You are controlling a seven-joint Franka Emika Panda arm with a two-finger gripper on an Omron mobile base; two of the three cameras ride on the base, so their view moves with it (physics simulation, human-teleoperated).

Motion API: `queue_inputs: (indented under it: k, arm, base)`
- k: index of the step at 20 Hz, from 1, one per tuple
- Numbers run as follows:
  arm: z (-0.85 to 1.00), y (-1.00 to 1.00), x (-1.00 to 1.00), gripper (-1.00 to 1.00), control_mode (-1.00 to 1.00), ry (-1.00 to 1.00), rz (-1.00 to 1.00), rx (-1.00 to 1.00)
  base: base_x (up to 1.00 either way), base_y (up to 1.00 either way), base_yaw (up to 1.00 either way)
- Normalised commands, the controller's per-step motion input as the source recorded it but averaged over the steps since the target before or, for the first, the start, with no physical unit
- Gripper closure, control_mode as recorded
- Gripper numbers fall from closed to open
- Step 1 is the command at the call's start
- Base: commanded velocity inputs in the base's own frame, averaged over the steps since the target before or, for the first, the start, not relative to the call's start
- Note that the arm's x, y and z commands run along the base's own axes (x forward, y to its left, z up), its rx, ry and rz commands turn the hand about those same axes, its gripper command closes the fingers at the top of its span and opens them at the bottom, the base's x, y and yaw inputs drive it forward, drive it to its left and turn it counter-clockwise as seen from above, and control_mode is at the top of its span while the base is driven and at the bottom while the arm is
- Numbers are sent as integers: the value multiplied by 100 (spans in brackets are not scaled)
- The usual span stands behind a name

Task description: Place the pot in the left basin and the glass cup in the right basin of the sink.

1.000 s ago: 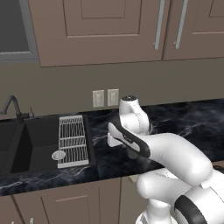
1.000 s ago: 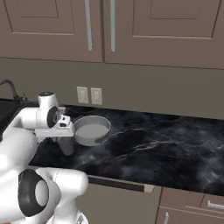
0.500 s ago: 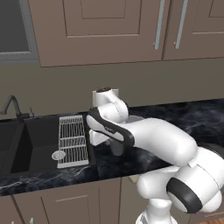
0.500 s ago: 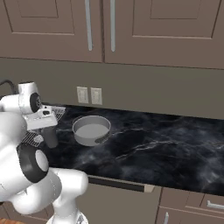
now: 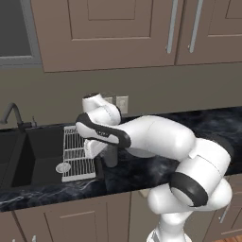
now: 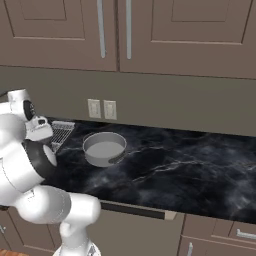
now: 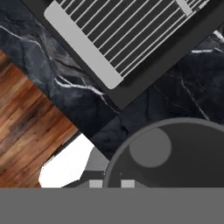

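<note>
Gripper (image 5: 105, 159) clenched on the glass cup (image 5: 110, 156), held over the counter just beside the white wire rack (image 5: 75, 153) of the right basin (image 5: 45, 153). Pot (image 6: 104, 148) — on the counter, well apart.

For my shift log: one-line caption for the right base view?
Grey pot sits on the dark marble counter, the white arm swung left toward the wire rack.

Brown panelled wooden wall cabinets (image 5: 108, 28) with long metal bar handles (image 6: 100, 29) hang above a black white-veined marble surface (image 6: 175, 172). Two pale wall outlets (image 6: 101, 108) sit on the taupe backsplash. Brown wood-plank floor (image 7: 26, 118) lies below.
</note>
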Motion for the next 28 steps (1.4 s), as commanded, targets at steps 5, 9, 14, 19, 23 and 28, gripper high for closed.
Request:
queue_inputs:
  k: [5, 9, 14, 19, 23, 28]
  arm:
    - [1, 51, 0, 100, -100, 0, 39, -4]
    - [2, 47, 2, 100, -100, 0, 39, -1]
    - [6, 41, 7, 100, -100, 6, 41, 0]
    - [-8, 15, 4, 100, -100, 1, 48, 5]
    - [-7, 22, 29, 100, -100, 3, 40, 8]
    - [-4, 46, 71, 100, -100, 15, 21, 13]
  base:
    - [0, 0, 0]
    - [0, 0, 0]
    - [0, 0, 0]
    - [0, 0, 0]
    - [0, 0, 0]
    - [0, 0, 0]
